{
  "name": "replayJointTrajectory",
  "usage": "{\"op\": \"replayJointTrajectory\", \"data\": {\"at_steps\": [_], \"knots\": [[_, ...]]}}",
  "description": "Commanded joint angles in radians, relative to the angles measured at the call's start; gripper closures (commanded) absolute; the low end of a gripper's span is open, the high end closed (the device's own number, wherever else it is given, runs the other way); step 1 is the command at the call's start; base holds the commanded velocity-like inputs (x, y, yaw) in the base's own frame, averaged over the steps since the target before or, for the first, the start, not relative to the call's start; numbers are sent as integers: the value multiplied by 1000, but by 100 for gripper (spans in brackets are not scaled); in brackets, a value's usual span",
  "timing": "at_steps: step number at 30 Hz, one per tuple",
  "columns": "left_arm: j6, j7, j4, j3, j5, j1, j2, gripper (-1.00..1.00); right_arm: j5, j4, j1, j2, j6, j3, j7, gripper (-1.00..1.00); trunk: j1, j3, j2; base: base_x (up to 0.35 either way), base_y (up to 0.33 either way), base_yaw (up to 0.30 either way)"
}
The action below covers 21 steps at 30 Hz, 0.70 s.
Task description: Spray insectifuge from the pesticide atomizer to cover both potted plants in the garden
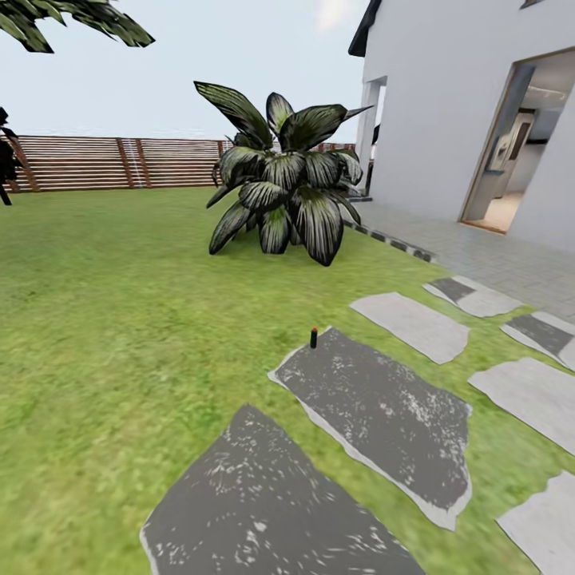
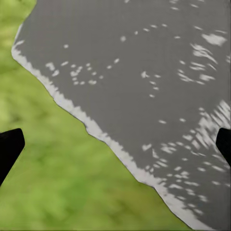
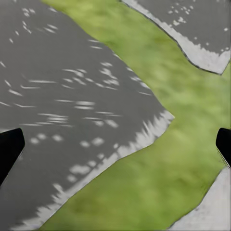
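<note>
The garden lawn [image 1: 120, 319] spreads ahead, edged by a brown slatted fence [image 1: 120, 163] at the back. The pesticide atomizer and one of the potted plants are in view. In the left wrist view my left gripper [image 2: 115, 144] is open, its black fingertips [image 2: 9, 147] far apart above the edge of a dark grey stepping stone [image 2: 144, 72] and grass. In the right wrist view my right gripper [image 3: 115, 147] is open too, over another stepping stone [image 3: 62, 96] and a strip of grass. Nothing lies between either pair of fingers.
The large striped-leaf potted plant [image 1: 283, 184] stands mid-lawn. The small dark upright atomizer with a red tip [image 1: 313, 338] sits at a stepping stone's [image 1: 383, 407] corner. More stones [image 1: 411, 323] lead right to a paved strip [image 1: 495, 259] and a white house with an open doorway [image 1: 511, 152].
</note>
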State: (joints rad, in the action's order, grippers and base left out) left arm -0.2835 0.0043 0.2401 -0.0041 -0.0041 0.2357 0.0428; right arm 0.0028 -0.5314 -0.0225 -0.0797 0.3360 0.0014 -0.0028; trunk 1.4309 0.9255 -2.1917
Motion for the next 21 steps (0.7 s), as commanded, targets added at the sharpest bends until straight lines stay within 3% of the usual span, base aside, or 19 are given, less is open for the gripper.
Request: {"op": "replayJointTrajectory", "data": {"at_steps": [1, 21], "knots": [[-3, 1, -1, 0, 0, 1, 0, -100, 0, 1, 0, 0, 3, 0, 0, -100, 0, 1, 0, 340, 0, 0], [-3, 0, -1, -1, 0, 1, 0, -100, 0, 1, 0, 0, 3, 0, 0, -100, 0, 1, 0, 339, 0, 0]]}}
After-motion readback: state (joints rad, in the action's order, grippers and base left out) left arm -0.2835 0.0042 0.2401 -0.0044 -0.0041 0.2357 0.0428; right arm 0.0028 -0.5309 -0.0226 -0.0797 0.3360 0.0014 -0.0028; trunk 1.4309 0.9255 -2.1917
